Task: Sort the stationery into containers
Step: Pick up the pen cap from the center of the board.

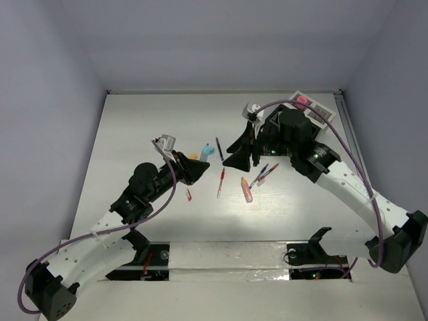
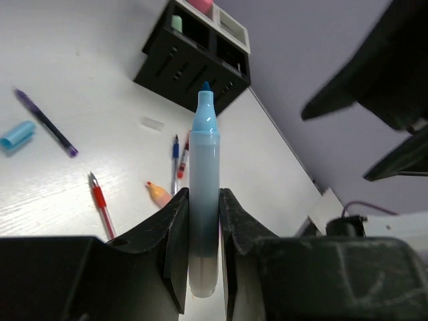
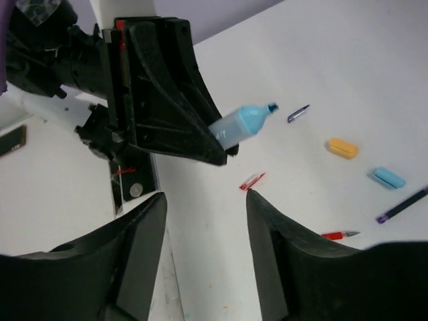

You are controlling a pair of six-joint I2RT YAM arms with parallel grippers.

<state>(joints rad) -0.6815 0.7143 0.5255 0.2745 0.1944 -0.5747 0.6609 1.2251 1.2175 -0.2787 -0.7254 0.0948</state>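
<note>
The light blue uncapped plastic marker (image 2: 204, 154) is sitting pinched by its lower barrel in your left gripper (image 2: 202, 200), tip pointing toward the black compartmented organizer box (image 2: 190, 73) across the white table (image 2: 80, 80). Your right gripper (image 3: 206, 200) is hanging nearby, fingers spread apart.

Four pens lie on the worktop (image 1: 147, 120): a red pen (image 1: 221, 182), a second red pen (image 2: 183, 157), a blue pen (image 2: 175, 160) and a dark blue pen (image 1: 219, 148). There are three markers: a light blue marker (image 2: 204, 174), a peach marker (image 1: 247, 190) and a green marker (image 2: 176, 23). Two short loose pieces show, an orange piece (image 3: 342, 148) and a light blue piece (image 3: 388, 177). One small red scrap (image 3: 251, 180), one pink-capped bottle (image 1: 301, 101), one organizer box (image 2: 180, 70)
</note>
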